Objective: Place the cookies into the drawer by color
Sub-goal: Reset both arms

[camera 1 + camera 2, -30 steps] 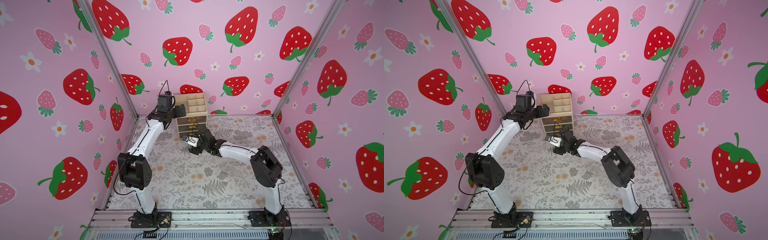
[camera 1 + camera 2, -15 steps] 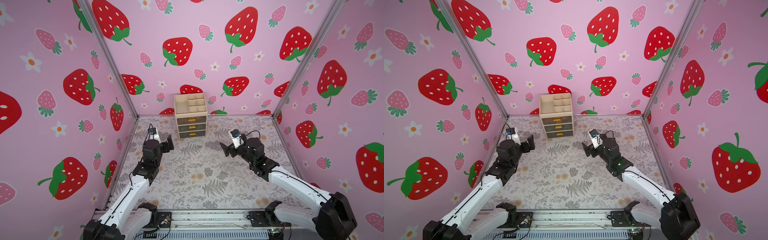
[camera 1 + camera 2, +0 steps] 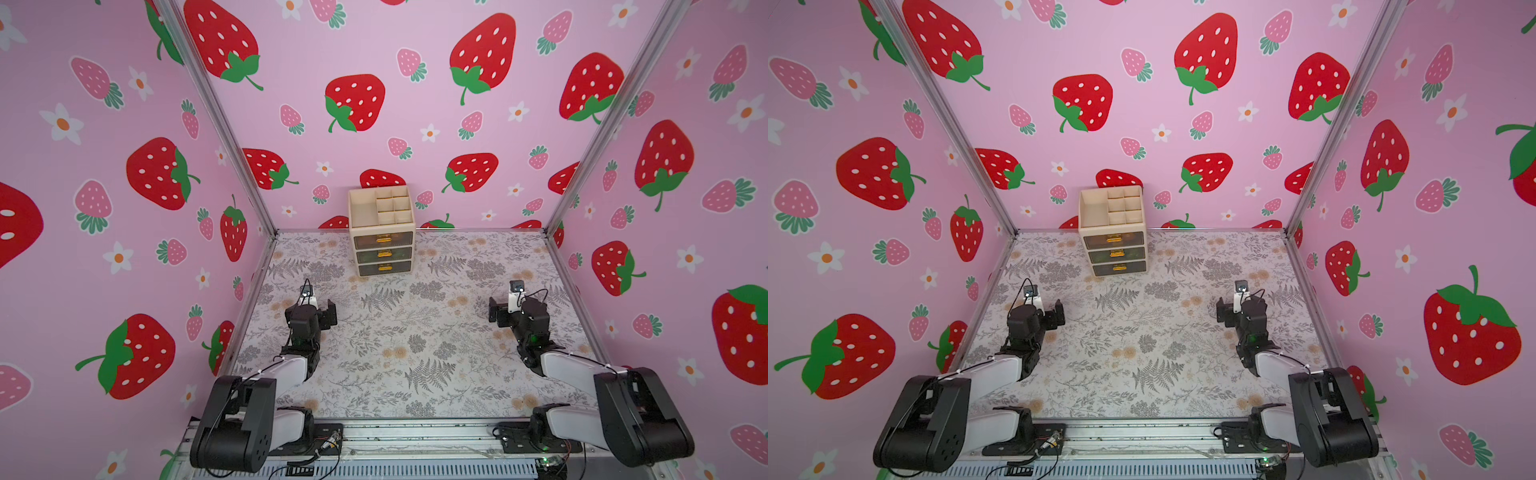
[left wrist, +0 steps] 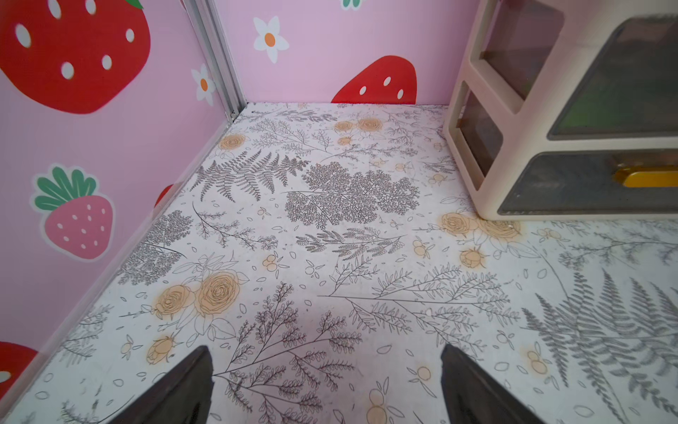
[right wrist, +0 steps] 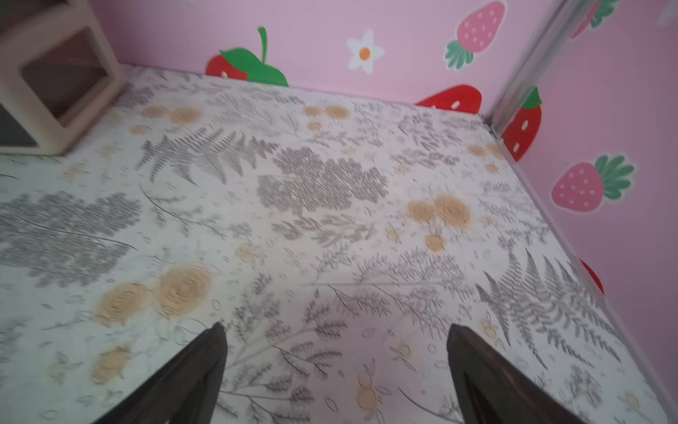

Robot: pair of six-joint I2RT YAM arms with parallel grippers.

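Note:
The drawer (image 3: pixel 382 232) (image 3: pixel 1113 232) is a beige unit standing at the back middle of the table, its three smoky fronts pushed in. Its side also shows in the left wrist view (image 4: pixel 488 121) and the right wrist view (image 5: pixel 55 91). No cookies lie in open sight; a green tint (image 4: pixel 605 117) shows dimly behind one smoky front. My left gripper (image 3: pixel 330 309) (image 3: pixel 1059 311) (image 4: pixel 325 348) hangs open over bare mat at the near left. My right gripper (image 3: pixel 496 309) (image 3: pixel 1223 311) (image 5: pixel 336 326) is open and empty at the near right. Both stand well short of the drawer.
Pink strawberry-print walls (image 3: pixel 124 208) close in the left, back and right, with metal corner posts (image 3: pixel 232 137). A floral mat (image 3: pixel 415 332) covers the table. A metal rail (image 3: pixel 415 436) carrying the arm bases runs along the front edge.
Both arms have pulled back from the drawer unit to the near left and near right of the table. The right gripper's jaws have spread a little wider.

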